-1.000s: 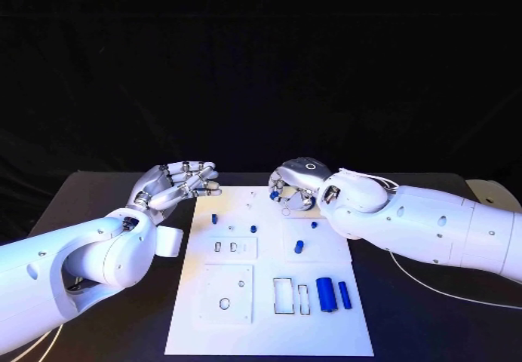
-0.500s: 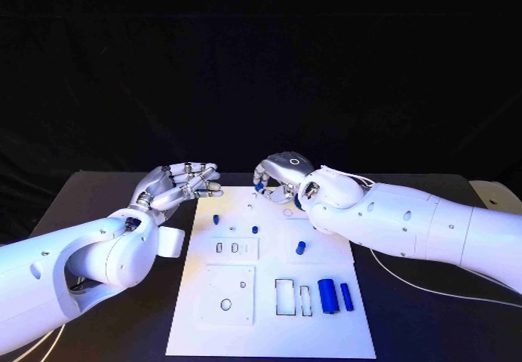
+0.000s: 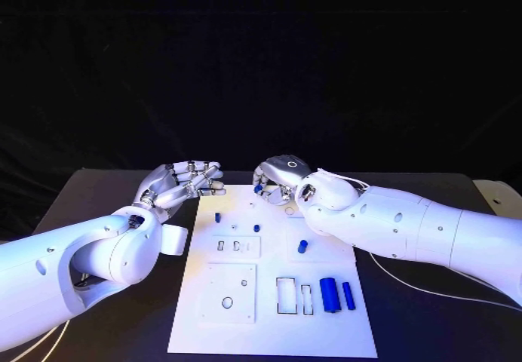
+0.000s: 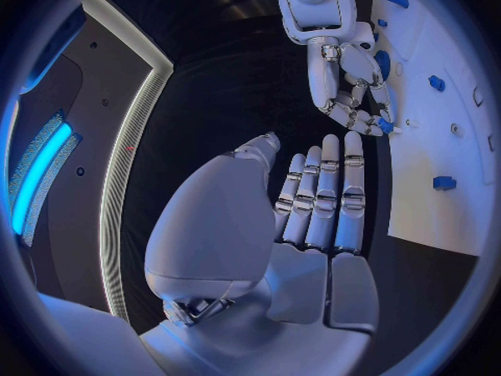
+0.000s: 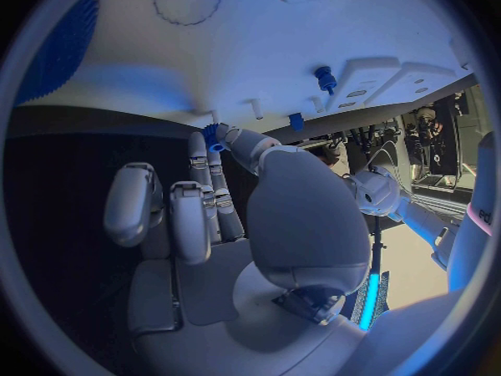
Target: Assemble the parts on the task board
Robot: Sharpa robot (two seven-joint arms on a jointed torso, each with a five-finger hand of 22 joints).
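My right hand (image 3: pixel 278 179) hovers over the far edge of the task board (image 3: pixel 272 332), fingers curled, pinching a small blue part (image 5: pixel 212 134) at the fingertips; the left wrist view shows that same blue piece (image 4: pixel 385 125) at the tips of my right hand, above the board's far edge. My left hand (image 3: pixel 179 185) sits just off the board's far left corner, over the black table (image 3: pixel 109 188), fingers loosely curved and close together, holding nothing.

The board lies flat in the middle of the table. Near its far end, two small blue pegs (image 3: pixel 218 218) stand upright in it. Just right of them, a short blue piece (image 3: pixel 303 245) stands on a raised square plate. To the left, a plate with two small slots (image 3: pixel 233 246) holds nothing that I can make out. Nearer to me, the left square plate (image 3: pixel 228 283) shows an oval hole and a smaller opening, both unfilled. To its right sit two rectangular recesses (image 3: pixel 284 295), open and bare, and beside them two blue cylinders (image 3: pixel 329 293) lie side by side on the board, the larger next to the recesses, the slimmer one (image 3: pixel 348 296) by the board's right edge.
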